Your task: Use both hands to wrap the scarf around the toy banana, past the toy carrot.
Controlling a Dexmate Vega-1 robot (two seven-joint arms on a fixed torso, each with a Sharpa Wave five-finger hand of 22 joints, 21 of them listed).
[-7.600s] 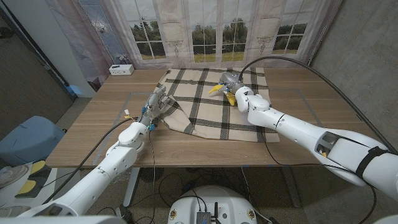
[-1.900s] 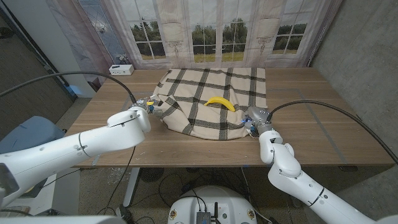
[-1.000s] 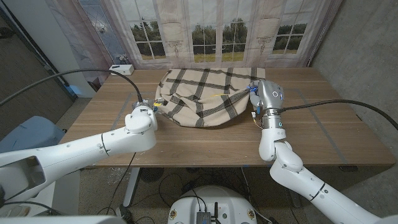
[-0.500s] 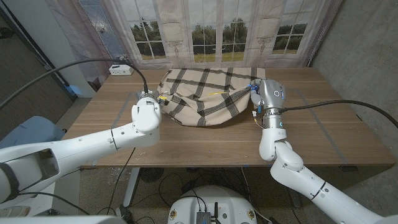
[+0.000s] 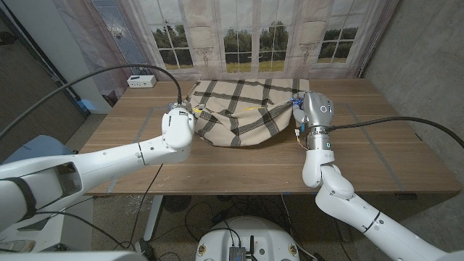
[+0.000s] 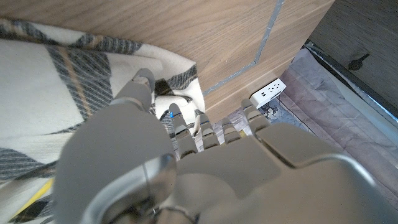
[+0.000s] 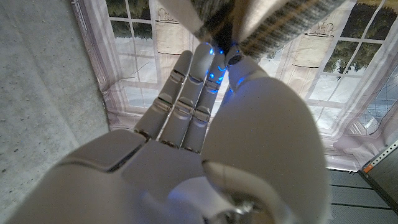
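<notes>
Both hands pinch the scarf (image 5: 239, 116): left hand (image 5: 187, 112) at its 9 o'clock edge, right hand (image 5: 299, 103) at 3 o'clock. The banana (image 5: 250, 110) (a yellow sliver) peeks mid-fold; uneven pulling could tip it out, or a thin pinch slip.

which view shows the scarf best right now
The head view: the whole plaid scarf lies bunched on the table between the left hand and right hand. The left wrist view gives a close patch of cloth at that hand's fingertips; the right wrist view gives a pinched bit above the fingers.
</notes>
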